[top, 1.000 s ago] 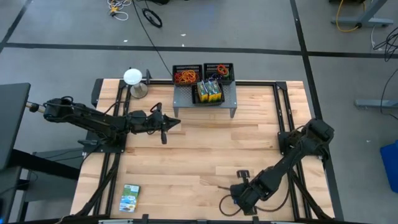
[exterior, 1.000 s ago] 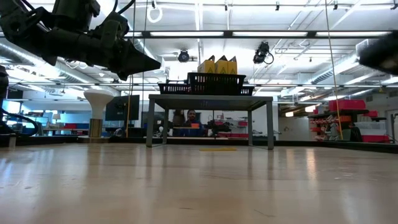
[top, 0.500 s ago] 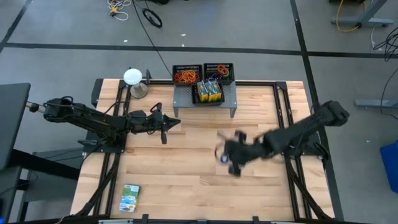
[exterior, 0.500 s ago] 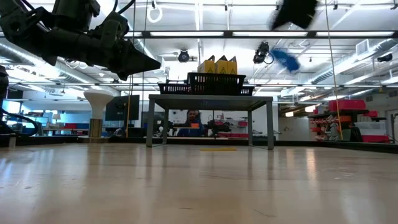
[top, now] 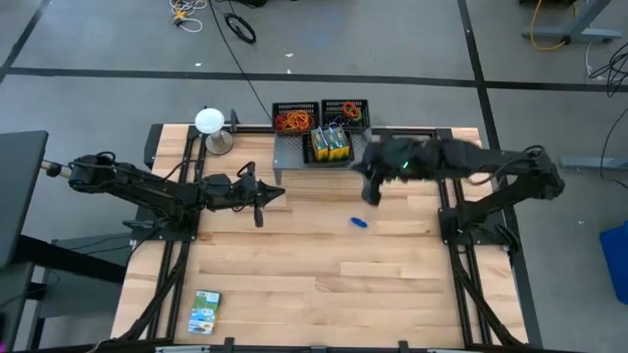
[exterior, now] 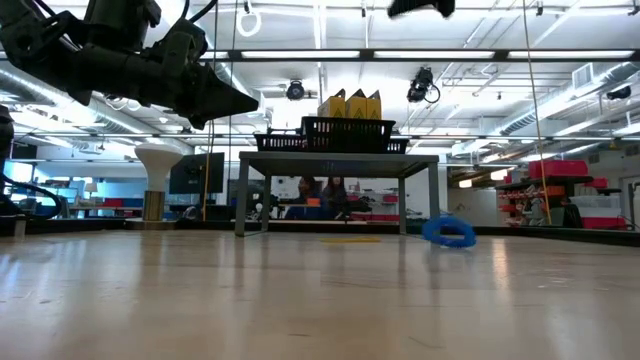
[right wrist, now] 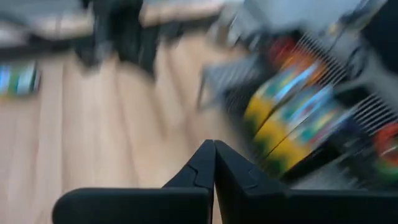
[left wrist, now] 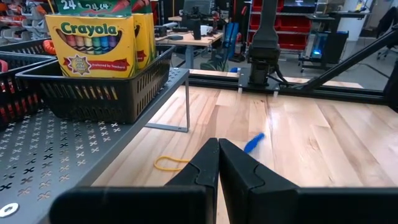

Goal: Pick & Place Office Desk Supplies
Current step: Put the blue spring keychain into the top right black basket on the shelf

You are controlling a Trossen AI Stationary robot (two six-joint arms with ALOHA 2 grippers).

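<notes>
My right gripper [top: 371, 196] [right wrist: 213, 147] is shut and holds nothing. It hangs high above the table [exterior: 420, 8], just right of the grey shelf's front. A blue rubber band [top: 359, 222] [exterior: 448, 232] [left wrist: 254, 142] stands on its edge on the table, a little nearer than that gripper. My left gripper [top: 281, 193] [left wrist: 217, 147] is shut, raised and level, pointing at the shelf's left leg. Black mesh trays [top: 294, 119] [top: 345, 111] of rubber bands and a tray of yellow crayon boxes [top: 331, 147] [left wrist: 93, 43] stand on the shelf. A green-white box [top: 205, 312] lies flat near the near left corner.
The grey perforated shelf [top: 355, 157] stands at the far middle of the table. A white ball on a stand [top: 209, 123] sits at the far left. An orange rubber band [left wrist: 169, 163] lies on the table under the shelf. People show in the room beyond [exterior: 322, 190].
My right arm swung fast from the near right of the table up and toward the far edge, with the blue rubber band at its fingers midway. The band has come away and now stands on the table, while the gripper went on to the shelf.
</notes>
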